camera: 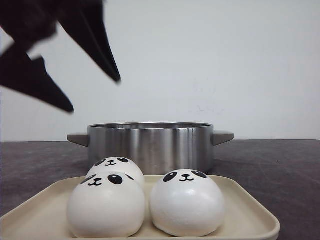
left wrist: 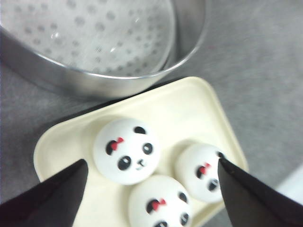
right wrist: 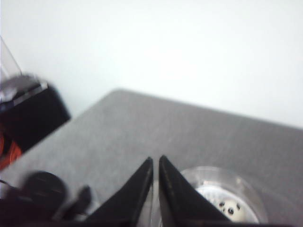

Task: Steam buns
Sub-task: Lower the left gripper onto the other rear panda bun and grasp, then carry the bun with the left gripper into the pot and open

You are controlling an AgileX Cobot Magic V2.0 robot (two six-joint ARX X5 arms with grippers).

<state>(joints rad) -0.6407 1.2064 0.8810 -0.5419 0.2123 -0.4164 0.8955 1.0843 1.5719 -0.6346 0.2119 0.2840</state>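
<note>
Grey tabletop [camera: 280, 165], plain white wall [camera: 225, 60] behind. 3 buns [camera: 186, 202] w/ panda faces sit on a cream tray [camera: 250, 212] at the front edge: 2 side by side in front, touching or nearly so, the 3rd tucked behind at abt 12 o'clock from the front-left one. Steel steamer pot [camera: 150, 145] stands just behind the tray at 12 o'clock; its perforated insert [left wrist: 94, 33] looks bare in the left wrist view, though the right wrist view shows 1 panda bun [right wrist: 229, 208] inside. Left gripper [left wrist: 151, 175] hangs above the tray, fingers spread wide, holding nothing. Right gripper [right wrist: 156, 163] has its fingers pressed nearly together, blurred.
</note>
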